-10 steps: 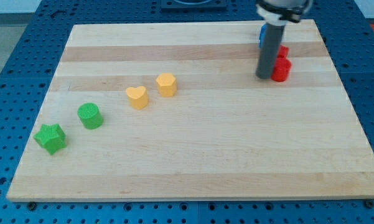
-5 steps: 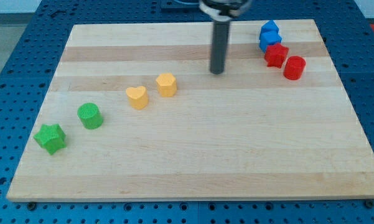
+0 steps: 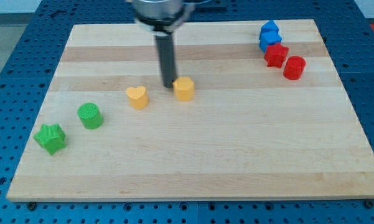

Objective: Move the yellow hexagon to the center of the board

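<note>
The dark rod's tip [image 3: 168,86] is seen touching the upper-left side of the yellow hexagon block [image 3: 184,89] on the pale wooden board [image 3: 236,143].

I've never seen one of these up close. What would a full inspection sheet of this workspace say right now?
Surface: wooden board on a blue perforated table.
Job's things: yellow hexagon, left of board centre; my tip against its upper left side.
Clutter: yellow heart; green cylinder; green star; two blue blocks; red star; red cylinder.
Claw: none, just a rod.
Cables: nothing seen.
Surroundings: a grey area and something red seen beyond the table.
</note>
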